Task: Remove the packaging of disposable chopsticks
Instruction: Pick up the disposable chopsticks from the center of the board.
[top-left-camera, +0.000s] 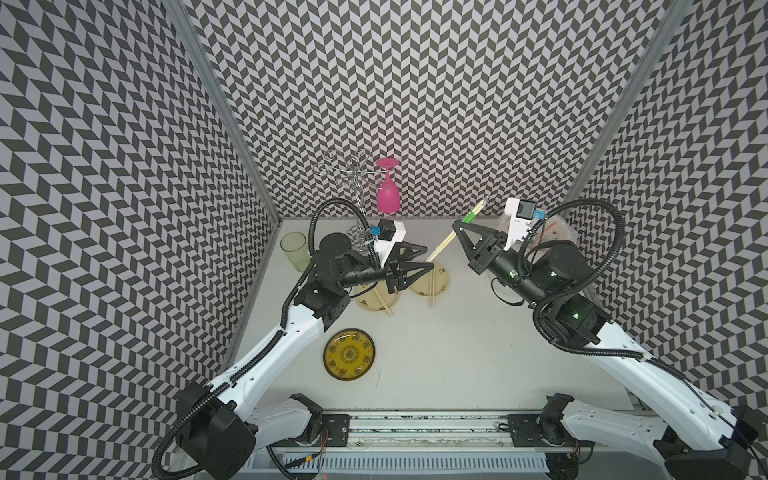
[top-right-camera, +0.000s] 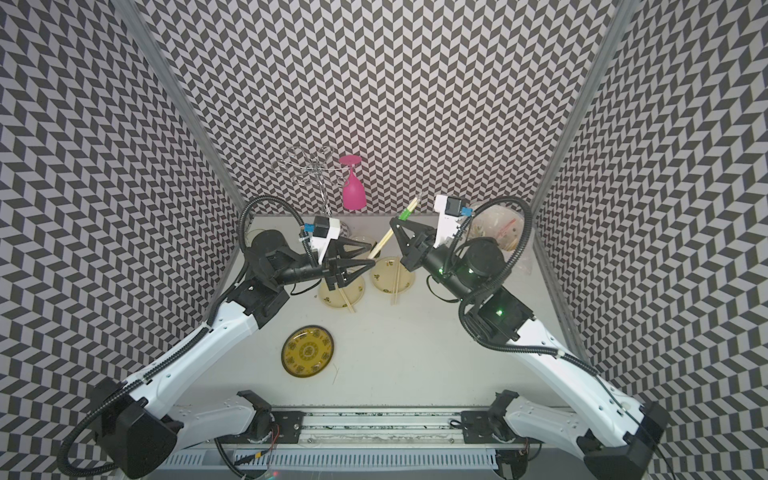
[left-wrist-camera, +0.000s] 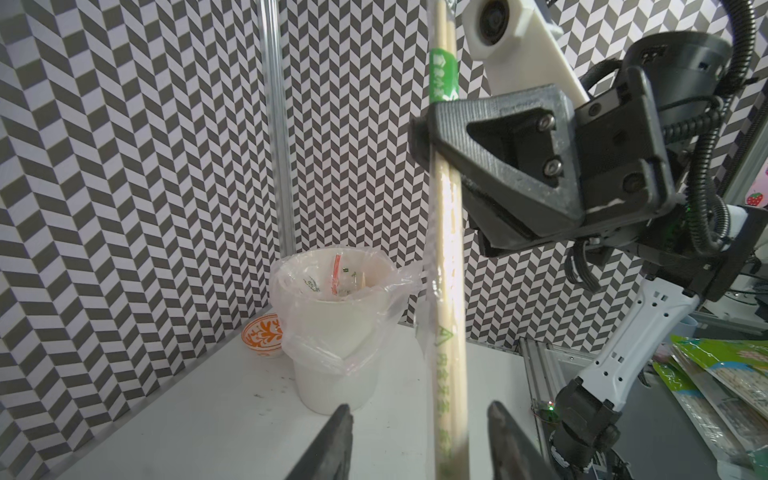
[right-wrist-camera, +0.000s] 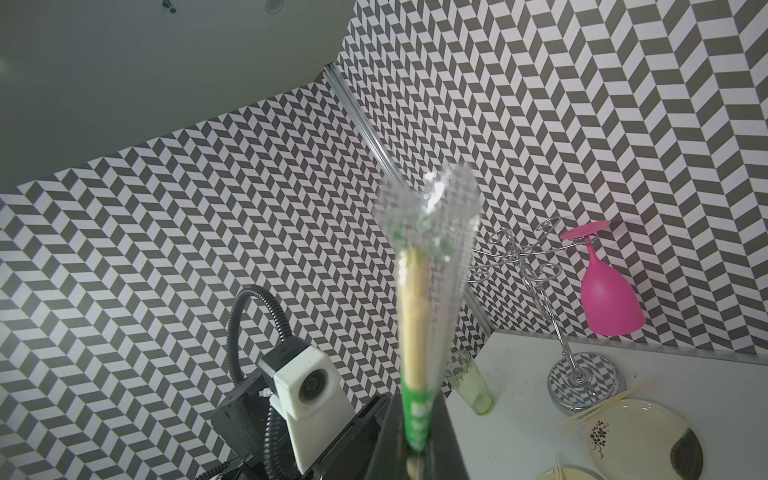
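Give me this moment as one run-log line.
right gripper: shut on green-banded clear plastic sleeve | left gripper: open, straddling pale wooden chopsticks | sleeve: not removed

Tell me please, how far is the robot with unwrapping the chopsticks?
Done: three bare pairs lie on pale plates. In hand: the right end effector is shut on the only wrapped pair in view, raised, in a green-banded sleeve; the left end effector stands open around its lower end. Left: pull the sleeve off and set the pair down, perhaps on the bare yellow plate.
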